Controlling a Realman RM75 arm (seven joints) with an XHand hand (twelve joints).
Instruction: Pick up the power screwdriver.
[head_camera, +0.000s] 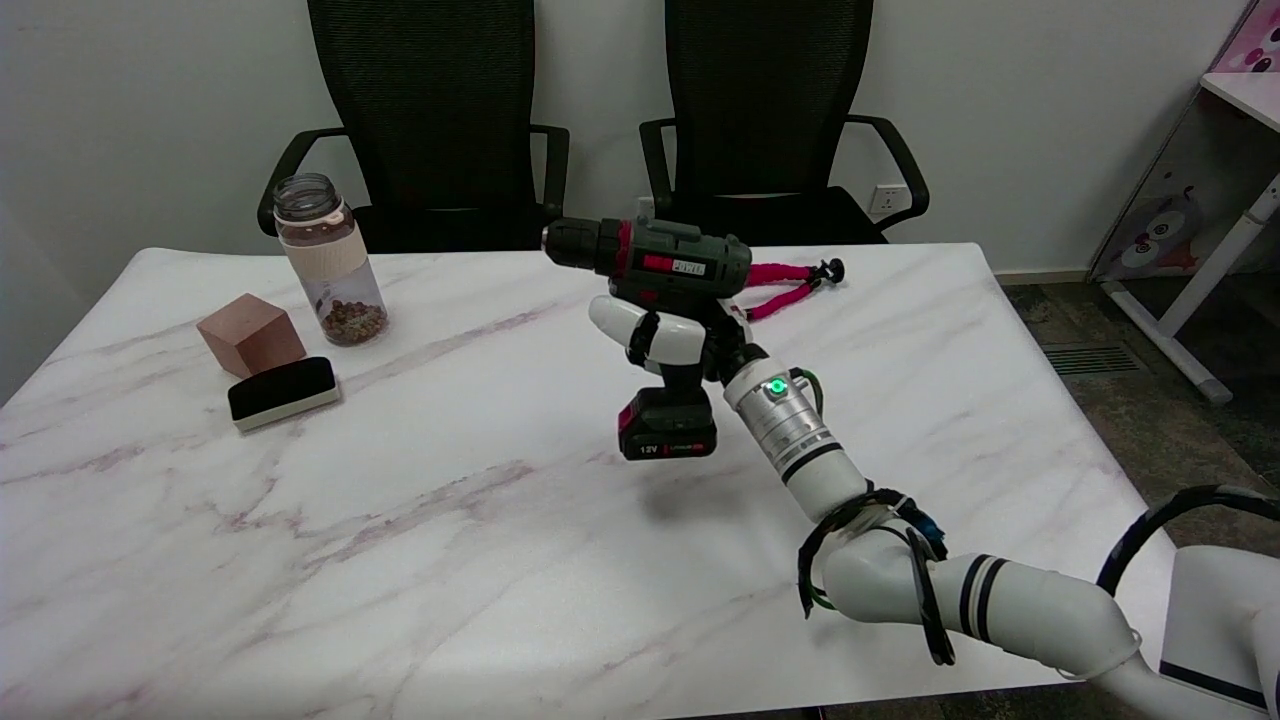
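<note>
The power screwdriver is dark green and black with a red band, and its chuck points left. A black battery block marked 12V forms its base. My right hand grips its handle, white fingers wrapped around the front. The tool hangs above the white marble table, with its shadow on the tabletop just below the battery. The right arm reaches in from the lower right. The handle is mostly hidden by the hand.
At the left stand a glass jar with brown bits inside, a brown wooden cube and a black board eraser. A pink flexible tripod lies behind the tool. Two black office chairs stand beyond the far edge.
</note>
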